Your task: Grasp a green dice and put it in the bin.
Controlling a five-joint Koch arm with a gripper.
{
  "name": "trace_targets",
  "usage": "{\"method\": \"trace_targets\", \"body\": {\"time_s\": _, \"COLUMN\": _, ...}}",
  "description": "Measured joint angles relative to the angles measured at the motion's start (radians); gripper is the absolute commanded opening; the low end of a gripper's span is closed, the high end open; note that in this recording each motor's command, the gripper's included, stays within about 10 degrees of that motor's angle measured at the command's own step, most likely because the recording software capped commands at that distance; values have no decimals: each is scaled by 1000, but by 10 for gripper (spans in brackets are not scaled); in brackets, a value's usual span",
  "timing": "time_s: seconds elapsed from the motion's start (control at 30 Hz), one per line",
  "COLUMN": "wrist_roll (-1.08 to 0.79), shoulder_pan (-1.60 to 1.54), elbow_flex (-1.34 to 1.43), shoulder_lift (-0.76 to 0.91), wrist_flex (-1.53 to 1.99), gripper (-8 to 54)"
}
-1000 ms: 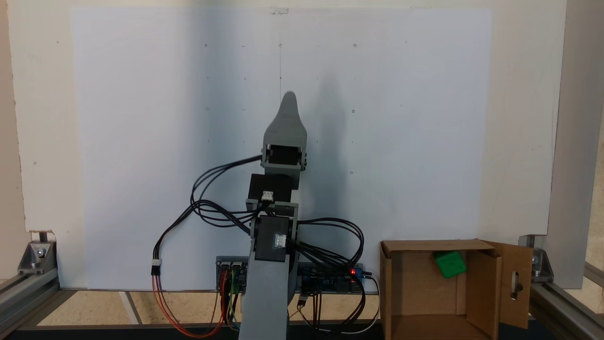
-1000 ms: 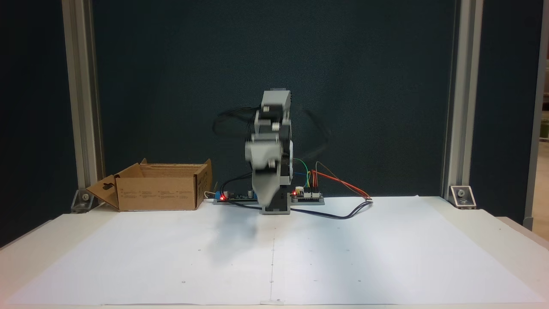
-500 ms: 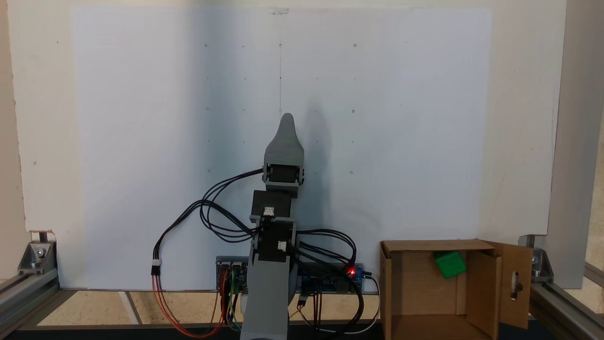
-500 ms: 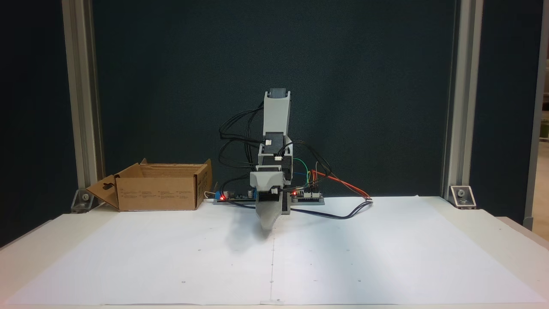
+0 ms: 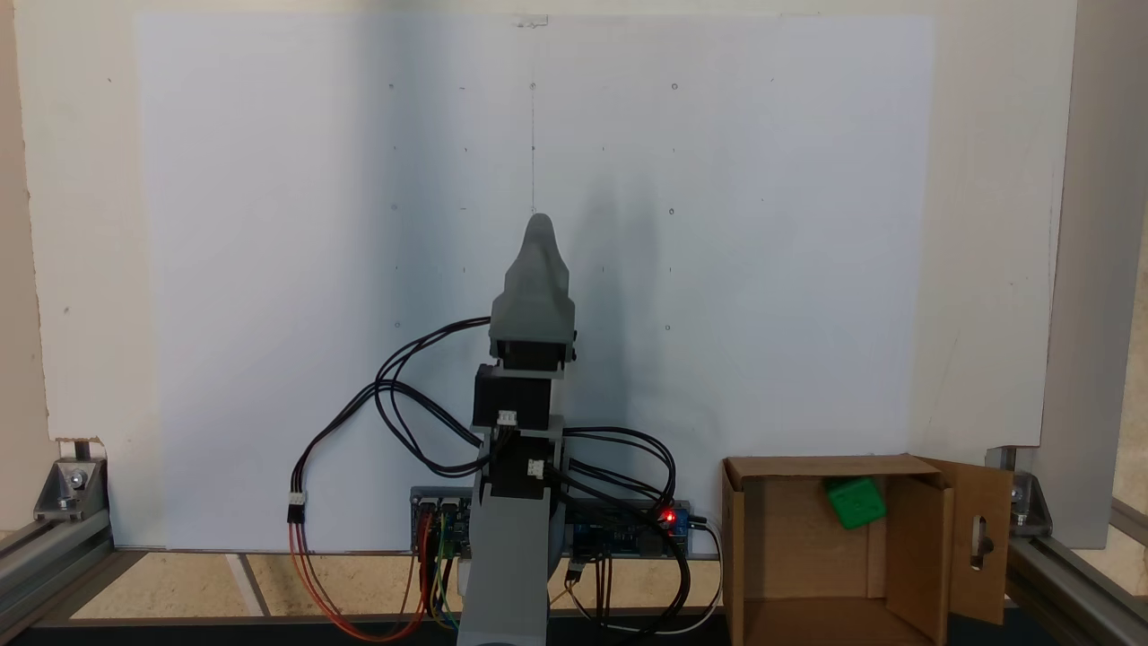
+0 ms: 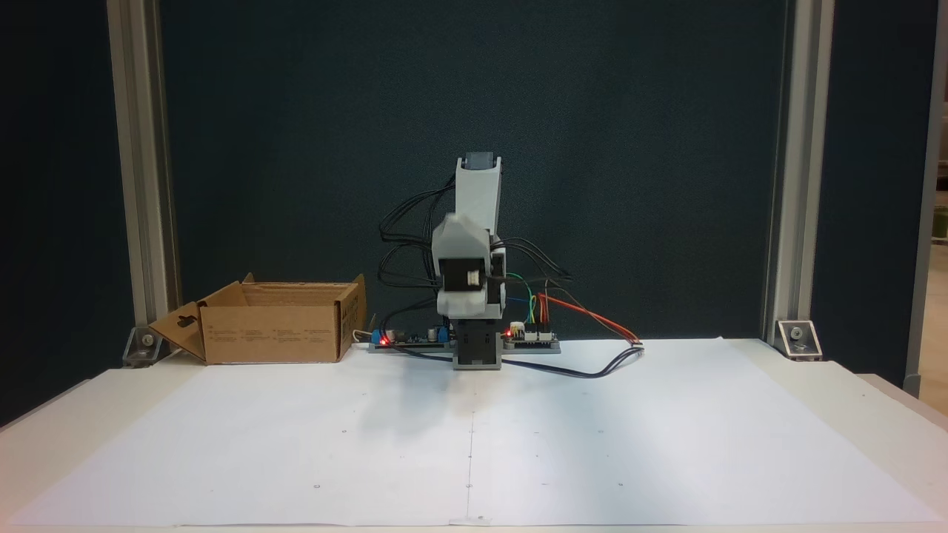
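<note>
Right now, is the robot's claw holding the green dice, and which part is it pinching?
No. The green dice lies inside the cardboard box, far from the claw, so the claw is not holding it. Whether the claw is open or shut cannot be told.

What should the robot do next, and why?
Probably just fold back and rest. The green dice already lies inside the bin, near its far wall, apart from the pincer, which points out over the white paper holding nothing that shows. Whether the pincer is open cannot be told.
</note>
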Motion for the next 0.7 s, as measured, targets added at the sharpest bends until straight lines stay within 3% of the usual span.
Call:
{"method": "trace_targets", "body": {"time_s": 0.2, "wrist_roll": 0, "shoulder_pan": 0, "elbow_flex": 0, "shoulder_lift": 0, "wrist_flex": -196, "gripper": 453}}
{"method": "trace_targets", "body": {"time_s": 0.7, "wrist_roll": 0, "shoulder_pan": 0, "elbow_flex": 0, "shoulder_lift": 0, "wrist_flex": -199, "gripper": 453}}
